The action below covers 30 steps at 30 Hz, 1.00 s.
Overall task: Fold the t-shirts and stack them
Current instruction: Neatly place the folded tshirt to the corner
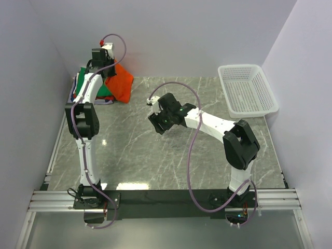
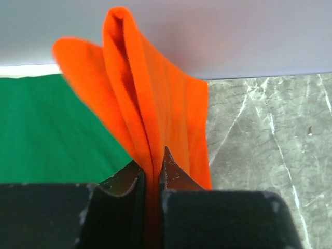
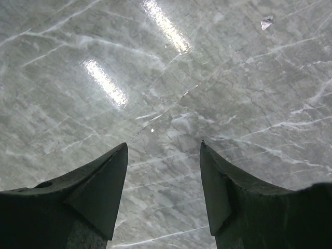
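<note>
Across the table (image 1: 155, 155) from the basket (image 1: 224, 88), at the far left corner in the overhead view: a low pile of t-shirts, with the green t-shirt (image 1: 104, 92) spread flat and the orange t-shirt (image 1: 120, 83) raised off it at one edge. Reaches there with the left arm (image 1: 83, 116), wrist above the pile, probably to pull the orange one clear for folding on open marble. Parks the right arm (image 1: 207, 122) mid-table, between pile and basket, low over bare stone, likely placed to take a second corner once the cloth arrives.

At the pile, on the side away from the basket, in the left wrist view: left jaws clamped together on a pleated bunch of the orange t-shirt (image 2: 150, 104), folds standing upright out of the pinch and curling over at the top. Grips several layers at once, so likely to lift as a wad, not a single hem. Green t-shirt (image 2: 46, 129) flat just beside, table (image 2: 259, 129) on the basket side.

Mid-table, well apart from basket and pile, in the right wrist view: right jaws standing apart, nothing between them but glossy table (image 3: 181, 78) with lamp glare. No cloth near; looks idle and ready.
</note>
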{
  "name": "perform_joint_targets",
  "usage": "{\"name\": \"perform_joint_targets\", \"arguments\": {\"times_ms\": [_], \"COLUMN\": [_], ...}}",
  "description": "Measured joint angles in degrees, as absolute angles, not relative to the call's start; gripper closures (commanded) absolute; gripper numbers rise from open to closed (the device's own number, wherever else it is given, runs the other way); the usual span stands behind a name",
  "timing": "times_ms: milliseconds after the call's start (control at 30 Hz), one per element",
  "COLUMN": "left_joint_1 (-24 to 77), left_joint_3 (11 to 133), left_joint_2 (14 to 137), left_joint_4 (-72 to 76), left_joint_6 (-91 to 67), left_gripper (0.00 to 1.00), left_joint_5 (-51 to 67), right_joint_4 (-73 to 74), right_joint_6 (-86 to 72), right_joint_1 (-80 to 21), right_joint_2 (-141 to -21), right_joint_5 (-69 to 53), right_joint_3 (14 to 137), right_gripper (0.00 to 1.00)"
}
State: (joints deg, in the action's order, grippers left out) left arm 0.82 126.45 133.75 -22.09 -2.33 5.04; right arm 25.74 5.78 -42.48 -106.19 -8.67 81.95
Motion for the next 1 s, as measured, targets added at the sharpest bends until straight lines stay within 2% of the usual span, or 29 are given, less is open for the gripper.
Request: {"name": "perform_joint_targets", "arguments": {"times_ms": [1000], "left_joint_1": [1.93], "left_joint_3": [128.29], "left_joint_2": [128.84], "left_joint_4": [-25.19], "left_joint_6": [-3.68], "left_gripper": [1.0], "left_joint_5": [5.72], "right_joint_4": [25.78], "right_joint_6": [5.78], "right_joint_1": [-42.48], "right_joint_2": [-106.19], "right_joint_5": [-8.75], "right_joint_3": [81.95], "right_gripper": [0.37]}}
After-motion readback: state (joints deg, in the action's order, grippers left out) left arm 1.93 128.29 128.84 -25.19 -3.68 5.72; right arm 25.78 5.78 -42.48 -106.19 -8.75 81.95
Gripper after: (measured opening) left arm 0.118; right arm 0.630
